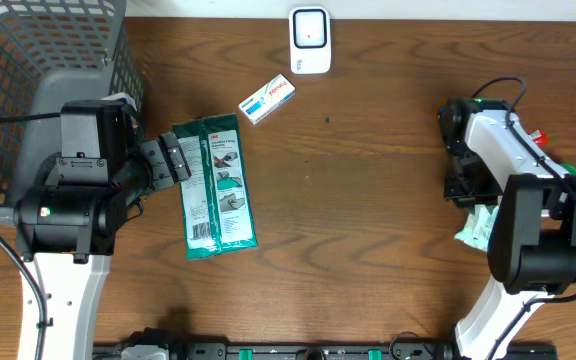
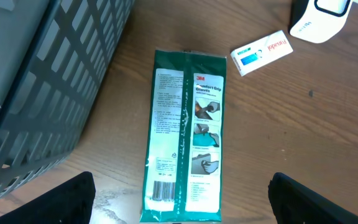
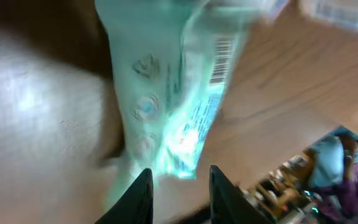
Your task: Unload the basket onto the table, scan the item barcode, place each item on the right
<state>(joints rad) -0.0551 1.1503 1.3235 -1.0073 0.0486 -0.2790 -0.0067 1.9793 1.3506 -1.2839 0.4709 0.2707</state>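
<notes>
- Two arms work over a wooden bench [image 1: 368, 200], one at each side.
- At the left side, the left fingers [image 2: 67, 202] stand wide apart with nothing between them, hovering over the near end of a green glove pack [image 2: 185, 124]. The pack lies flat on the bench, printed side up (its barcode shows at one near corner).
- Just beside the pack stands a grey plastic basket [image 2: 36, 93].
- Beyond the pack lies a small white-and-blue box [image 1: 268, 98], and near it, by the far edge, stands a white scanner [image 1: 310, 40].
- At the right side, the right fingers [image 3: 138, 199] are parted by a narrow gap. A pale green packet [image 3: 166, 93] with a barcode shows blurred just ahead of the tips, and I cannot tell whether they grip it.
- Seen from overhead, that packet peeks out from beneath the right arm [image 1: 528, 200], well apart from the scanner.
</notes>
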